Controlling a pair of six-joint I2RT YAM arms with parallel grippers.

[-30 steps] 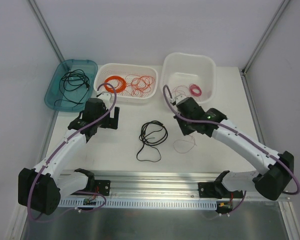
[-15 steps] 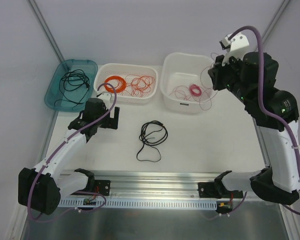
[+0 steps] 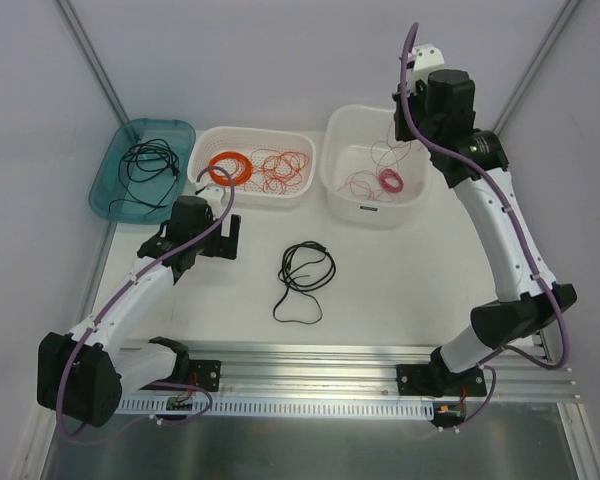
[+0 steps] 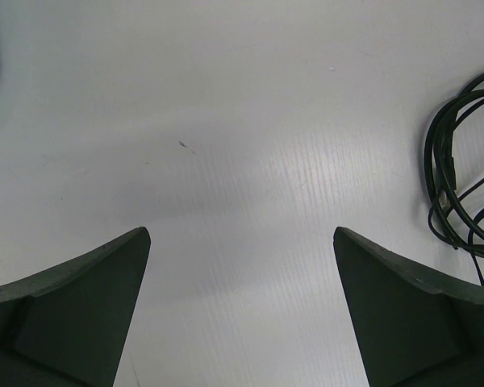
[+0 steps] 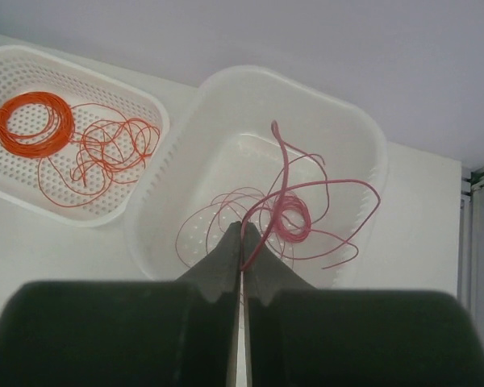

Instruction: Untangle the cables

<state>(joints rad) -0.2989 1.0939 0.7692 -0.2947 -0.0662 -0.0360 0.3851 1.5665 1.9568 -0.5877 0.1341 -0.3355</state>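
Your right gripper (image 5: pixel 240 234) pinches the pink cable (image 5: pixel 282 173) above the white tub (image 5: pixel 210 105) at the desk's (image 3: pixel 400 270) far edge. Your left gripper (image 4: pixel 240 231) hangs spread near the black cable (image 3: pixel 305 270) lying mid-desk.

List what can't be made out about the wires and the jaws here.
- Right wrist view: the gripped end of the pink wire vanishes between the shut right jaws; their dark housing blocks everything below.
- Top view: those jaws hide behind their wrist; the hanging wire is too thin to trace.
- Left wrist view: the black cable is cut off by the right edge.
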